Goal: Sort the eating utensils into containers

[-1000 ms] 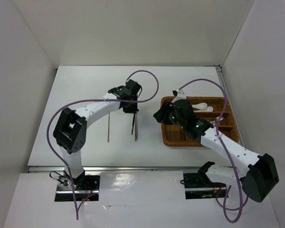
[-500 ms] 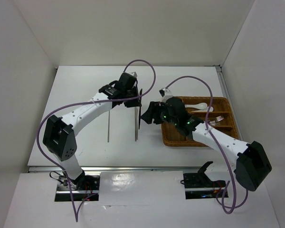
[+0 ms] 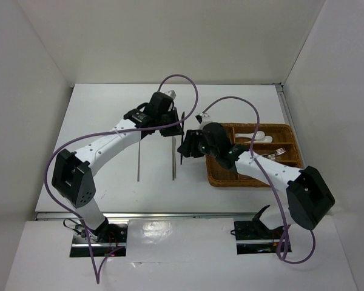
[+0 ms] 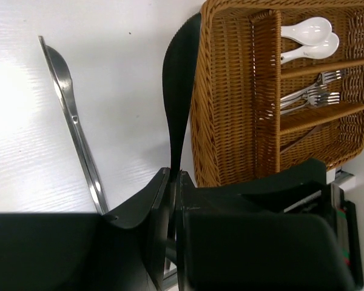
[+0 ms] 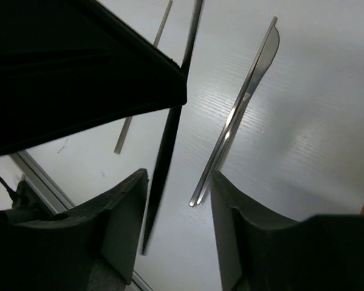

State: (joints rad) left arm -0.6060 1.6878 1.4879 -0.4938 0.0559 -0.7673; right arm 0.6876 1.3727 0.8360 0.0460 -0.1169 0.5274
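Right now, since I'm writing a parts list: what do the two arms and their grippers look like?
The left arm and right arm have white links and black joint housings, with a purple cable looping alongside each. The left gripper and right gripper are black, each with two flat, tapered fingers.

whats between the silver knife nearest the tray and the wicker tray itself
A dark utensil, pinched in the left gripper, sits between the silver knife and the tray; the left wrist view shows it.
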